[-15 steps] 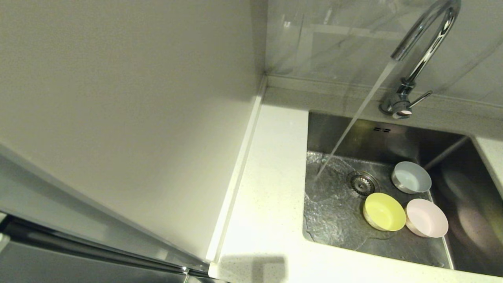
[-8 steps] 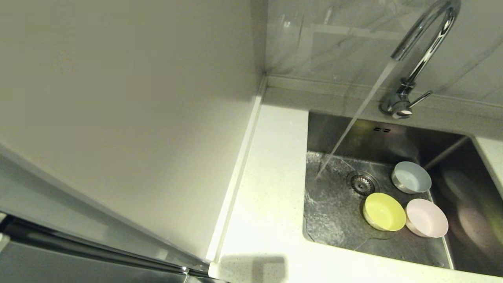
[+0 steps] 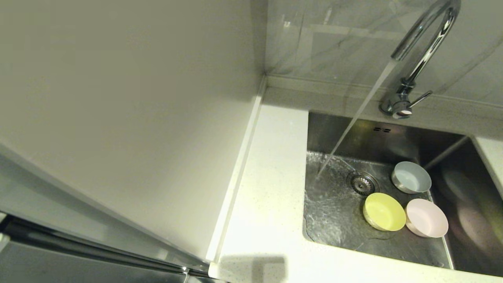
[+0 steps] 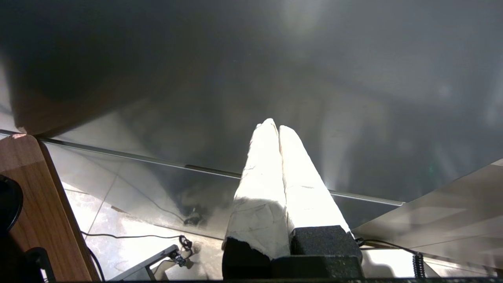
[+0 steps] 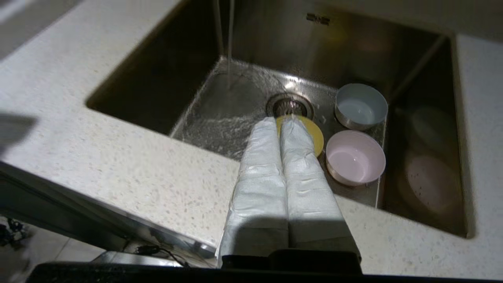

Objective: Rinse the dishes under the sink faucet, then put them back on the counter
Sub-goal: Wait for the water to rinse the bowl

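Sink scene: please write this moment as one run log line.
faucet: running | bowls: yellow, pink, grey-blue in sink | right gripper: shut, above sink | left gripper: shut, parked

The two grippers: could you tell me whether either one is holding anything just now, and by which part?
Nothing is held. The right gripper and left gripper are both shut and empty.

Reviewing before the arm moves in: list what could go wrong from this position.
1. The stream from the faucet lands on bare floor of the sink, beside the drain, touching no bowl; each must be carried into it.
2. The yellow-green bowl and pink bowl sit close together, so gripping one may nudge the other.
3. The right pincer is shut above the counter; unopened, it would knock a rim. The left pincer is parked away, also shut.
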Robot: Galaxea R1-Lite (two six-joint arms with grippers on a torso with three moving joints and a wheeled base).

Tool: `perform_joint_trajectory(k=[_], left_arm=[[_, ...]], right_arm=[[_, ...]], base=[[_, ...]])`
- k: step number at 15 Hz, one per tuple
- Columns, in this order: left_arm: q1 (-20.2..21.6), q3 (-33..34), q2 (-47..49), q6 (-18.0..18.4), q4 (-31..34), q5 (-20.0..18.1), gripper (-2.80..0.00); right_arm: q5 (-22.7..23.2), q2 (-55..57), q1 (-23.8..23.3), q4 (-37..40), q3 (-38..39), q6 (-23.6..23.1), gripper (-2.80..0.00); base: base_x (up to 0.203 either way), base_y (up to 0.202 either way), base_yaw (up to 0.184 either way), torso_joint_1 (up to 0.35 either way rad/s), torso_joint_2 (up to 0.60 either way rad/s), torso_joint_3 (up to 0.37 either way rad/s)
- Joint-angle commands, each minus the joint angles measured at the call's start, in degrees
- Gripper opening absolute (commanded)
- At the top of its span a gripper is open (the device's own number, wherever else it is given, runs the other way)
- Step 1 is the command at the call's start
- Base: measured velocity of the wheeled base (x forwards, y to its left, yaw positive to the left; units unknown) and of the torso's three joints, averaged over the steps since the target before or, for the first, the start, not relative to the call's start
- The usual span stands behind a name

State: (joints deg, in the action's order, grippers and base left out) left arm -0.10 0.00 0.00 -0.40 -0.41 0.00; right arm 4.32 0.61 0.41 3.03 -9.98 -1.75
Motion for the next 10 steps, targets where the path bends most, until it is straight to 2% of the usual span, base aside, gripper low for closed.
perform_joint_trajectory(k=[1, 3, 6, 10], left_arm=[[0.0, 0.2, 0.0, 0.0, 0.0, 0.0, -2.8], [0.0, 0.2, 0.0, 0.0, 0.0, 0.0, -2.8], [0.0, 0.2, 0.0, 0.0, 0.0, 0.0, -2.8], [0.0, 0.2, 0.0, 0.0, 0.0, 0.0, -2.8]], right_arm=[[0.4, 5.5, 0.0, 0.6, -5.6, 0.0, -2.8], [0.3, 13.4, 0.0, 0.7, -10.7, 0.1, -2.8], [0.1, 26.6, 0.0, 0.7, -23.2, 0.3, -2.8], [-0.6, 44.2, 0.0, 0.7, -38.6, 4.7, -2.8]], base=[[0.0, 0.0, 0.0, 0.0, 0.0, 0.0], [0.0, 0.0, 0.0, 0.0, 0.0, 0.0], [0.0, 0.0, 0.0, 0.0, 0.0, 0.0], [0.0, 0.0, 0.0, 0.0, 0.0, 0.0]])
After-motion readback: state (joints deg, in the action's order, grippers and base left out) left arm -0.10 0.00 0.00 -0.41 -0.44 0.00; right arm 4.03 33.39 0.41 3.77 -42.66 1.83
